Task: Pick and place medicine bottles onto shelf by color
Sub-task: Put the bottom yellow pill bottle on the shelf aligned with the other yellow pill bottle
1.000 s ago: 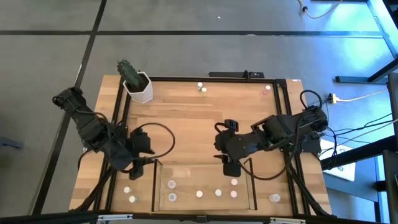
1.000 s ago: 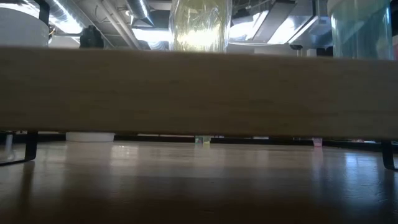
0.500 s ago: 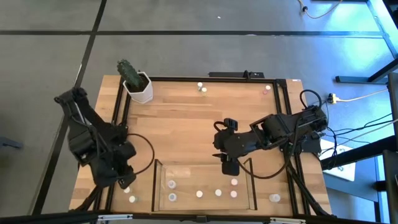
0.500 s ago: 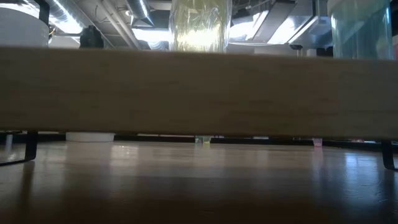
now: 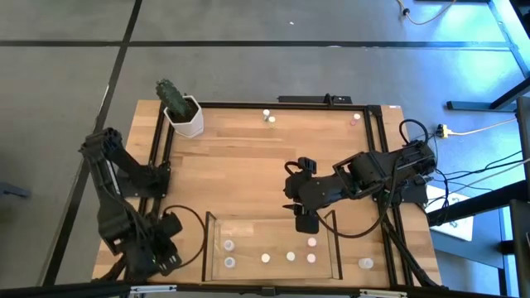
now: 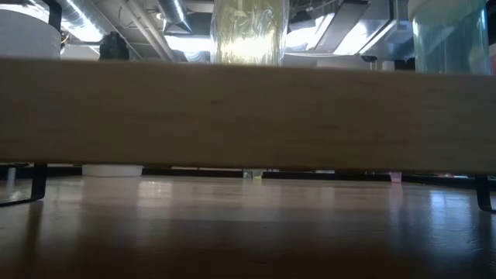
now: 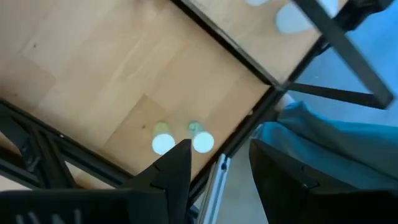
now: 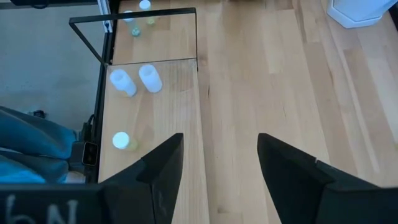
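Since a second ago the left gripper (image 5: pixel 163 258) has been swung to the table's near-left corner, empty fingers parted above two round pale-capped medicine bottles (image 7: pixel 163 144), while the right gripper (image 5: pixel 307 223), parted and empty, is held over the clear-walled, wood-floored shelf (image 5: pixel 273 218).

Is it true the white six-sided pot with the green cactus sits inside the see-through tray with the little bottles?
No. The high view shows the white six-sided pot with the green cactus at the table's far left corner, outside the see-through tray, which holds little bottles.
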`<state>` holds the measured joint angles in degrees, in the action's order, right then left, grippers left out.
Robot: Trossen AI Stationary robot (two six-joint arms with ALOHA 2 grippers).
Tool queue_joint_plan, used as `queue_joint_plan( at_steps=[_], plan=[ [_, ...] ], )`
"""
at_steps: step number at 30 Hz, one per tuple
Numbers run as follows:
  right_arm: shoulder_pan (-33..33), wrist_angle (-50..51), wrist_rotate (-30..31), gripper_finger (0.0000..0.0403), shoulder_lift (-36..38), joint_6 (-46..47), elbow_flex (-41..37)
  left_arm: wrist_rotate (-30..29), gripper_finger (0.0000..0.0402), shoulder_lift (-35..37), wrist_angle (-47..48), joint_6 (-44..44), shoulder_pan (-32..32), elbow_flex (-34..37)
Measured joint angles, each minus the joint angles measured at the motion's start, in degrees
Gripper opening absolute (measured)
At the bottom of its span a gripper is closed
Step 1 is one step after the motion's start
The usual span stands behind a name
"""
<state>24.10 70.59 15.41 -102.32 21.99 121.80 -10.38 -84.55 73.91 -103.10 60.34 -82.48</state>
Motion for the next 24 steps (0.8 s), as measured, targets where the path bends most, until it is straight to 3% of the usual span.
queue_joint_plan(
  at_steps=[11,18,24],
  plan=[
    [0.0,0.0,-0.1,0.0207,0.0,-0.2,0.0,10.0,0.0155,-5.6,3.8,-12.8,0.0,0.0],
    [0.0,-0.1,-6.4,0.0207,0.0,-0.6,0.0,10.3,0.0155,-7.9,3.9,-13.5,0.2,0.0],
    [0.0,-0.1,-6.5,0.0207,0.0,-0.6,0.0,10.0,0.0155,-10.4,4.9,-13.4,0.3,0.0]
  ],
)
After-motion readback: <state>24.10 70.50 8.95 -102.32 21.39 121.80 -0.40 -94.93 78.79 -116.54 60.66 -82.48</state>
